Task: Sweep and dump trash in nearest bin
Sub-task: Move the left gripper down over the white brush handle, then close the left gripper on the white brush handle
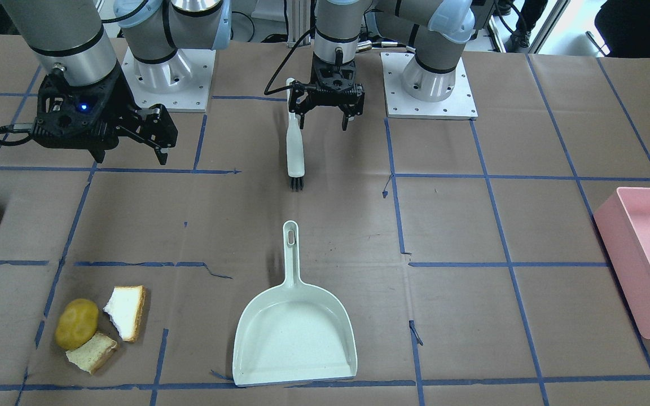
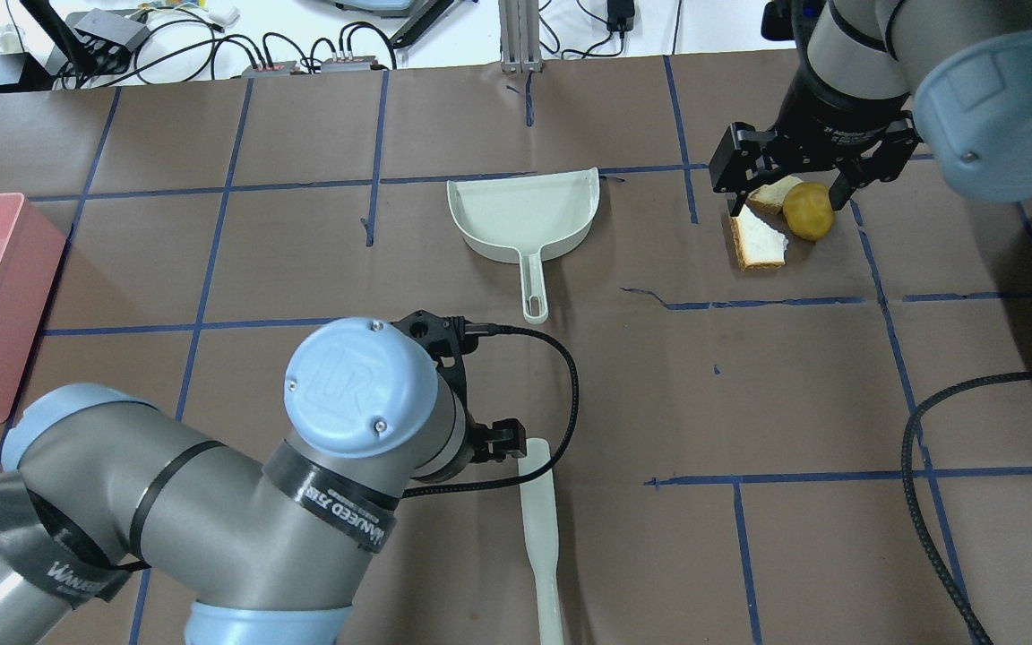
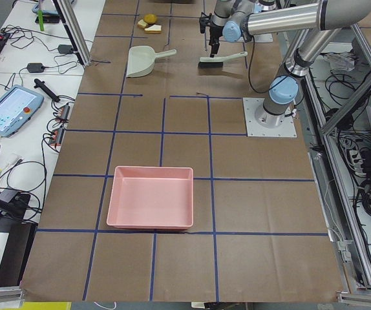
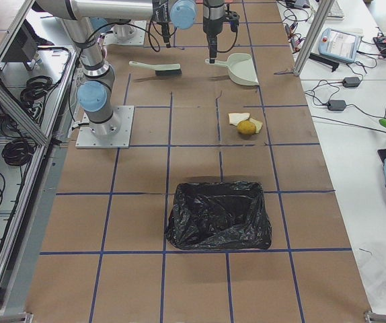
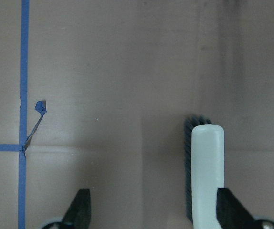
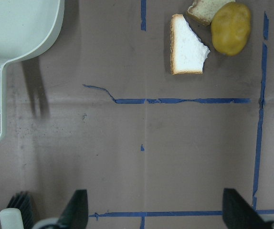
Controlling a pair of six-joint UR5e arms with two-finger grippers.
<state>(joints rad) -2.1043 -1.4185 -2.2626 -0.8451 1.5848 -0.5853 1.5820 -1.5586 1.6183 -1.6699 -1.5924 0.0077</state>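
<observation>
Brown paper crossed by a grid of blue tape covers the desk (image 1: 471, 225) you are working at. Your left end effector (image 1: 325, 121) hangs low over the handle end of a white brush (image 1: 295, 146) with its jaws spread apart. In the left wrist view the handle lies just inside one finger. Whether they touch cannot be told, but nothing is gripped. The brush lies flat on the desk, its dark bristles pointing toward the dustpan. Your right end effector (image 1: 131, 158) hovers off to the robot's right, apparently higher up, with its jaws wide and empty.

Out beyond the brush, a pale dustpan (image 1: 294, 338) lies flat with its handle toward the robot and its pan empty. Well apart from it, on the robot's right side, the trash sits in a tight cluster. It is a yellow-brown potato-like lump (image 1: 77, 323), a torn bread slice (image 1: 127, 312) just beside it, and a second bread piece (image 1: 92, 352) against the lump's other side. Farther out, toward the desk's right end, stands a bin lined with a black bag (image 4: 218, 215). A pink bin (image 3: 150, 197) sits toward the opposite end.

You can judge the task as barely begun. Neither tool is in hand, no piece is in the pan, and nothing has been dumped. The step in hand looks like closing on the brush. Left to do are taking up the dustpan, sweeping all three pieces in, and tipping them out, most likely into the black-bag bin, which looks nearer the trash.
</observation>
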